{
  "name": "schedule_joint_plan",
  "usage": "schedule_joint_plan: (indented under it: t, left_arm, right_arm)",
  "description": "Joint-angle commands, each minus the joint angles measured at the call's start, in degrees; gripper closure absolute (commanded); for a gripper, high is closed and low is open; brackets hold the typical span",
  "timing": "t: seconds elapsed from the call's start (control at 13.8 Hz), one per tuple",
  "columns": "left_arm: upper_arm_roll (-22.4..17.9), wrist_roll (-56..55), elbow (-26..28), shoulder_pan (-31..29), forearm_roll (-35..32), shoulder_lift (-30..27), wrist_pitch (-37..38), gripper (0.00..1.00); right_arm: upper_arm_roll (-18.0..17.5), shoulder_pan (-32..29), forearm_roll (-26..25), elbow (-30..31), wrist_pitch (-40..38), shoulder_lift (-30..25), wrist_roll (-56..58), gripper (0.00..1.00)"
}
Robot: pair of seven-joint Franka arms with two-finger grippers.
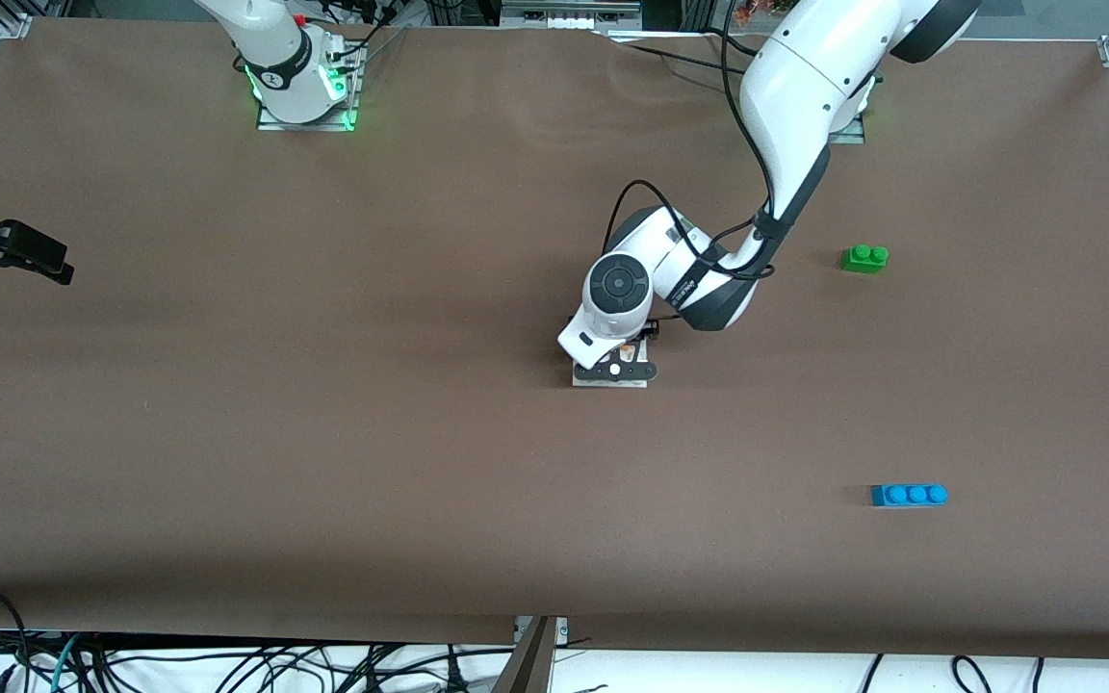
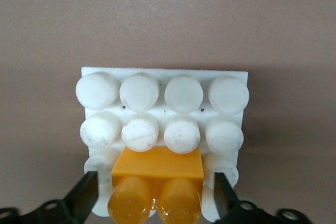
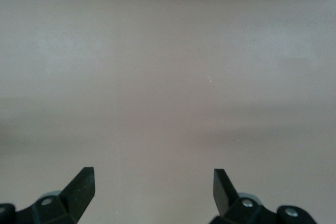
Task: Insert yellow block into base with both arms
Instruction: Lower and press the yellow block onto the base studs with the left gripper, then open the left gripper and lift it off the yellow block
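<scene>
1. The yellow block (image 2: 156,182) sits on the white base (image 2: 164,129), on an inner stud row, in the 2 middle columns, with a bare white stud at each end of that row.
2. The left gripper (image 2: 156,200) hangs low over the base near the table's middle. Its jaws stand open, 1 finger on each side of the block with a gap to it, gripping nothing.
3. The block's long axis runs from one finger (image 2: 84,195) to the other, so the jaws face its 2 short ends. Its 2 studs point up toward the wrist camera.
4. In the front view the left arm's wrist covers nearly all of the base (image 1: 609,381), so the block cannot be made out there.
5. The right gripper (image 1: 6,252) waits at the right arm's end of the table, jaws open and empty.
6. The left arm is far nearer. Whether the block is fully seated I cannot tell; a press down would settle it.
7. The green brick (image 1: 864,258) and blue brick (image 1: 909,495) lie well apart from the base.
</scene>
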State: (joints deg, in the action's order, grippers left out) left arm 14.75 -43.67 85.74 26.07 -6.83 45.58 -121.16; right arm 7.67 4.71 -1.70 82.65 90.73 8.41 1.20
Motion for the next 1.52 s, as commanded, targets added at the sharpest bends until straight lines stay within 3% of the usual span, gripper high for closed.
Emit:
schedule_joint_plan:
  t: [0.0,0.43,0.72,1.09,1.23,1.45]
  left_arm:
    - [-0.34,-1.68,-0.84,0.04,-1.16,-1.54,1.01,0.00]
    - [-0.34,-0.63,-1.90,-2.51,-0.72,-12.43,14.79,0.00]
    - [-0.25,-0.72,-2.42,-6.38,-0.46,-19.99,18.86,0.00]
    - [-0.42,-0.72,-16.02,-9.81,-0.63,-20.71,32.02,0.00]
    - [-0.17,-0.45,-18.50,-13.75,-0.29,-20.88,34.23,0.00]
    - [-0.78,10.93,-19.39,-16.48,0.42,-22.19,36.60,0.00]
  right_arm:
    - [-0.37,-0.49,-0.14,0.58,0.15,-0.59,0.82,0.00]
    - [-0.37,-0.49,-0.14,0.58,0.24,-0.59,0.82,0.00]
    - [-0.37,-0.49,-0.14,0.58,0.24,-0.59,0.82,0.00]
    - [-0.37,-0.49,-0.14,0.58,0.24,-0.59,0.82,0.00]
    - [-0.37,-0.49,-0.14,0.58,0.24,-0.59,0.82,0.00]
    - [-0.37,-0.49,-0.14,0.58,0.24,-0.59,0.82,0.00]
